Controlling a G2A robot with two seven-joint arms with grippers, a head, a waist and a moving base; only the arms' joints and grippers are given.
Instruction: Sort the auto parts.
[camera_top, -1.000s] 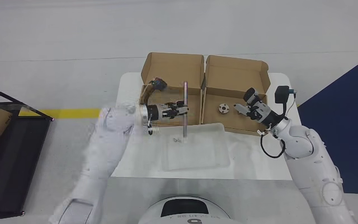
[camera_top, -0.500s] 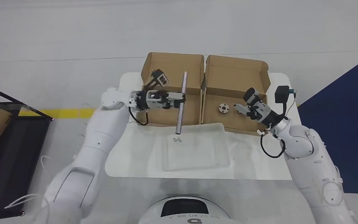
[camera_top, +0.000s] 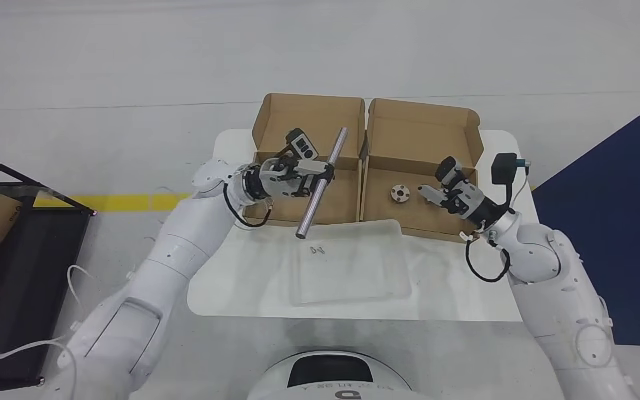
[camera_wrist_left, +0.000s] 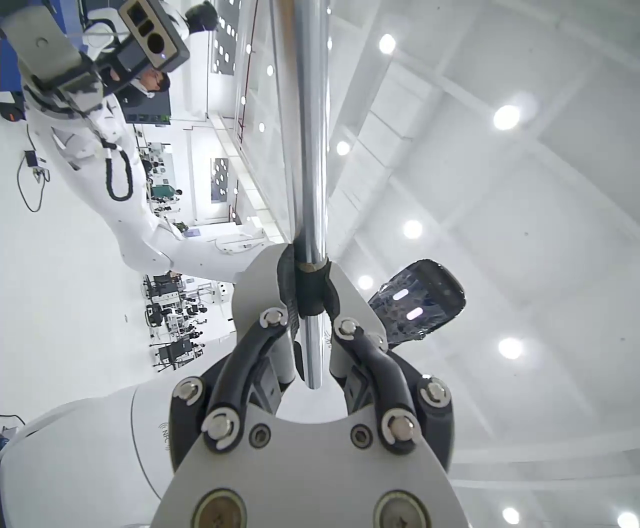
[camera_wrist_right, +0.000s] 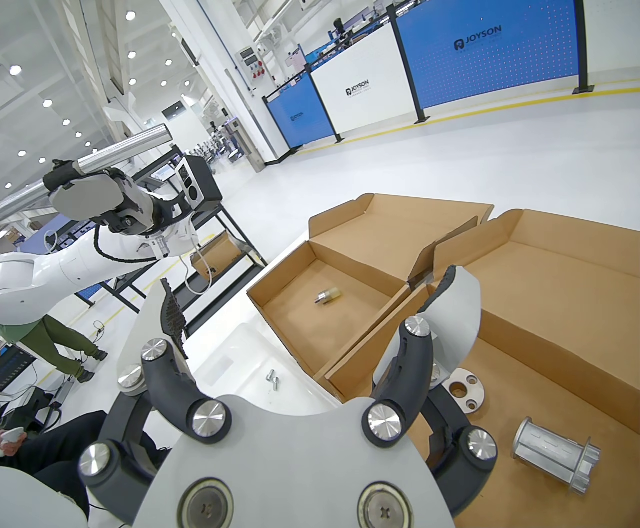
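- The metal rod (camera_top: 322, 183) hangs tilted in the air across the front wall of the left box (camera_top: 300, 118), clamped in the left gripper (camera_top: 314, 179).
- One small cylindrical part (camera_wrist_right: 327, 296) lies inside that box.
- The right gripper (camera_top: 441, 190), jaws spread and empty, hovers over the right box (camera_top: 420, 122), which holds a flange disc (camera_wrist_right: 467, 389) and a ribbed cylinder (camera_wrist_right: 555, 455).
- Two small bolts (camera_top: 315, 249) lie on the clear tray (camera_top: 380, 285).

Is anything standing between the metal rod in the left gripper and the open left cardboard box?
Nothing visible does. The left gripper holds the rod tilted above the left box, across its near wall. One small part lies on the box floor.
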